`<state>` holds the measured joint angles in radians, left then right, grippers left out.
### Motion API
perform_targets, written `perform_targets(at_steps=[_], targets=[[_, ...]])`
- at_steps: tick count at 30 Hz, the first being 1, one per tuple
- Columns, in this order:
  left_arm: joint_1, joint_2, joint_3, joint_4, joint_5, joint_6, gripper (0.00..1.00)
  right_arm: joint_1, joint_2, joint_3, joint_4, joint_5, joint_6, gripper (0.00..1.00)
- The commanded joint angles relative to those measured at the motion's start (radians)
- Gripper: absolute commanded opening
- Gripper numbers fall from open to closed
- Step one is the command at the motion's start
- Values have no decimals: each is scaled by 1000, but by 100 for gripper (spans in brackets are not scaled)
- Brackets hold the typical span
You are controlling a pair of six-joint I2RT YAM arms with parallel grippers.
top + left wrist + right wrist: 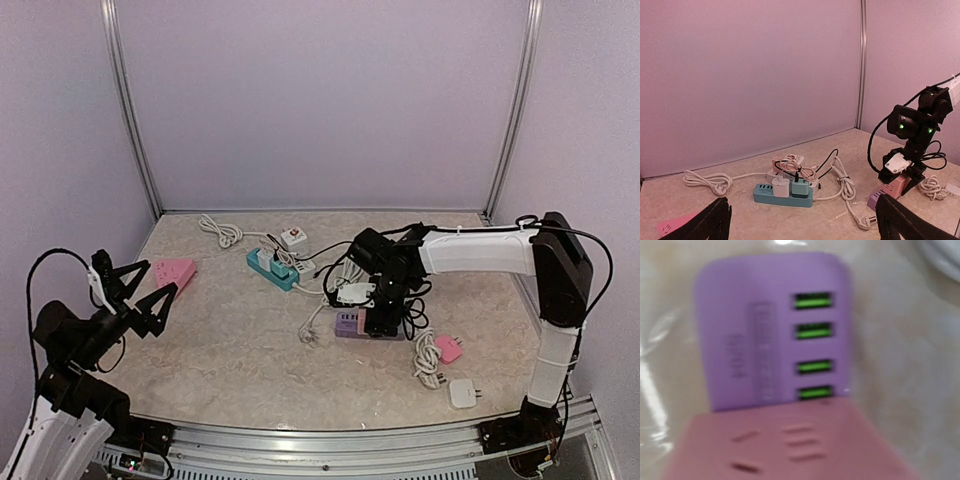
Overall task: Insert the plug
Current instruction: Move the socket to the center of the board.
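A purple power strip [348, 324] [874, 200] [770, 330] with green USB ports lies mid-table. A pink plug block [790, 445] [896, 186] with slots in its face sits on top of the strip. My right gripper [380, 315] [900, 172] hangs straight down over that block. Its fingers do not show in the right wrist view, and how wide they stand is unclear. At the left edge my left gripper [162, 277] [805, 215] is raised, wide open and holds nothing.
A teal power strip [272, 268] [782, 196] carries a white and a green charger, with a white strip and tangled cables behind it. A pink block [175, 270] lies by the left gripper. A small pink plug [449, 347] and a white adapter [463, 392] lie at right.
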<state>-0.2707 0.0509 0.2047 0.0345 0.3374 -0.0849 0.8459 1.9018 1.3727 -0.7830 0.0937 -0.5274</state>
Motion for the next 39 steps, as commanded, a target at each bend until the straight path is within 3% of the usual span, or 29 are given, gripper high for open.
perform_targets(at_steps=[1, 4, 8, 12, 16, 19, 23, 26, 31, 39], targets=[[8, 63, 22, -13, 4, -7, 98, -11, -15, 58, 17, 58, 73, 95], [2, 163, 118, -30, -32, -13, 99, -4, -47, 103, 31, 23, 104, 100], [-1, 362, 341, -201, -90, 51, 99, 13, -129, 110, 116, -38, 120, 100], [-1, 573, 612, -520, -184, 210, 99, 13, -207, 116, 184, -80, 164, 100], [6, 915, 897, -922, -363, 403, 99, 14, -260, 152, 187, -78, 286, 100], [26, 1116, 995, -1068, -464, 541, 99, 17, -310, 128, 220, -105, 368, 100], [114, 1298, 1039, -1030, -467, 612, 99, 42, -376, 34, 323, -157, 380, 100], [168, 1474, 1181, -1021, -441, 612, 99, 75, -394, 5, 341, -151, 373, 100], [251, 1797, 1468, -1065, -410, 459, 96, 121, -376, 13, 307, -102, 374, 100], [360, 2019, 1616, -884, -344, 233, 98, 189, -258, 101, 209, -41, 365, 100]])
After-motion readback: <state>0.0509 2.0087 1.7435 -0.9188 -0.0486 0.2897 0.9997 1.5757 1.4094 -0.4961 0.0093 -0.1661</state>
